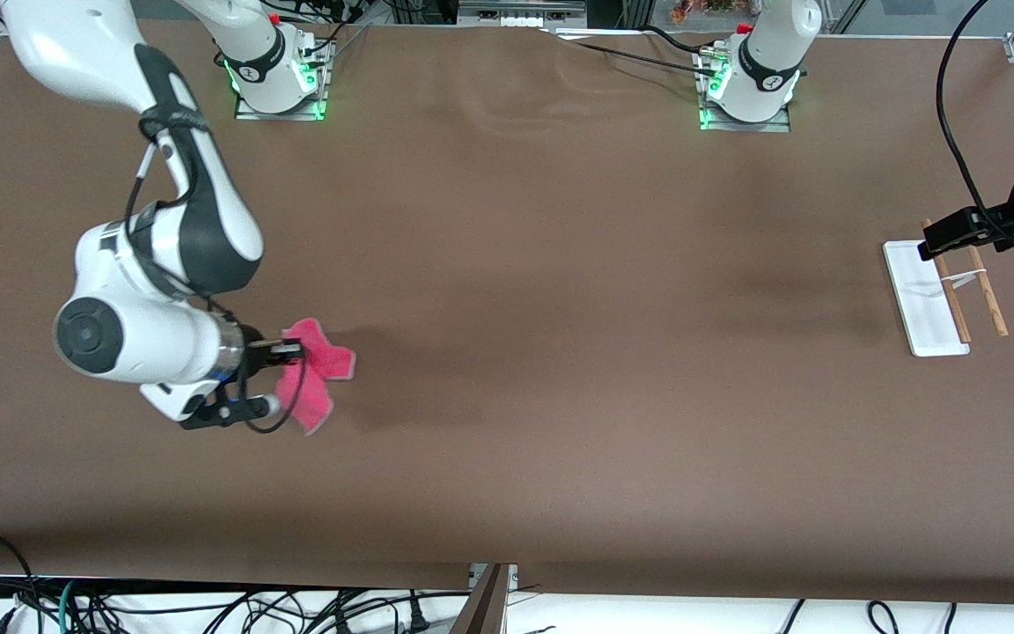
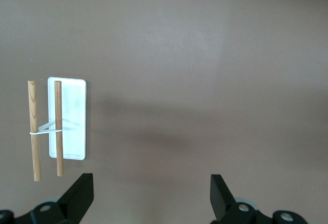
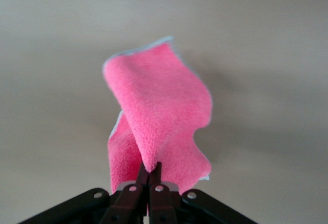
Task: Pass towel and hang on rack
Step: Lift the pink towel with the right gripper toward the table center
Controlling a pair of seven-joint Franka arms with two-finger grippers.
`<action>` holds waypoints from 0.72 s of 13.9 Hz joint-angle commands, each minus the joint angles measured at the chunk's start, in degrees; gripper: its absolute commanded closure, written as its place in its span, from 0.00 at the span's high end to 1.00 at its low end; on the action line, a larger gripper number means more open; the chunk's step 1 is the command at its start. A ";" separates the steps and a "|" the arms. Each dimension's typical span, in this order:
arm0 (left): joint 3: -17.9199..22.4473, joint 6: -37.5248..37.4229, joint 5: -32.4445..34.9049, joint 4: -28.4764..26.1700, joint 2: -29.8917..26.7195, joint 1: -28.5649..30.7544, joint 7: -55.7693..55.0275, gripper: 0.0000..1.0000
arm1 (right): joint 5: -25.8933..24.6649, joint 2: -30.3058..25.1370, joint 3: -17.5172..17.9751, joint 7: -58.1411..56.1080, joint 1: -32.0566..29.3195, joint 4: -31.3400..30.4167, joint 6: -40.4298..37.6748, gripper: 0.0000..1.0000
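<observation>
The pink towel [image 1: 320, 377] is bunched up and pinched at a fold by my right gripper [image 1: 294, 352], which holds it over the table toward the right arm's end. In the right wrist view the towel [image 3: 160, 108] rises in two folded flaps from the shut right gripper [image 3: 154, 171]. The rack [image 1: 928, 304], a white base with two wooden rods [image 1: 991, 299], stands at the left arm's end. My left gripper [image 2: 151, 196] hovers open and empty over bare table beside the rack [image 2: 72, 112].
Brown table cover [image 1: 560, 352] spans the whole work surface. Both arm bases [image 1: 749, 88] stand along the edge farthest from the front camera. Cables [image 1: 208, 608] hang below the nearest table edge.
</observation>
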 commanded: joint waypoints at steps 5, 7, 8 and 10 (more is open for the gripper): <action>0.02 -1.18 -1.14 2.16 1.44 -0.65 1.14 1.00 | 0.41 -0.82 10.67 25.14 4.44 4.09 0.37 0.00; 0.02 0.48 -1.23 2.34 2.67 -0.57 1.23 1.00 | 0.24 -0.73 10.69 30.42 8.38 4.09 3.52 0.00; 0.02 0.84 -2.97 2.51 2.67 0.13 1.58 1.00 | 0.24 -0.56 10.68 32.27 9.88 4.09 5.11 0.00; 0.37 0.58 -5.01 2.60 2.50 1.36 4.99 1.00 | 0.24 -0.38 10.69 35.01 12.70 4.01 8.45 0.00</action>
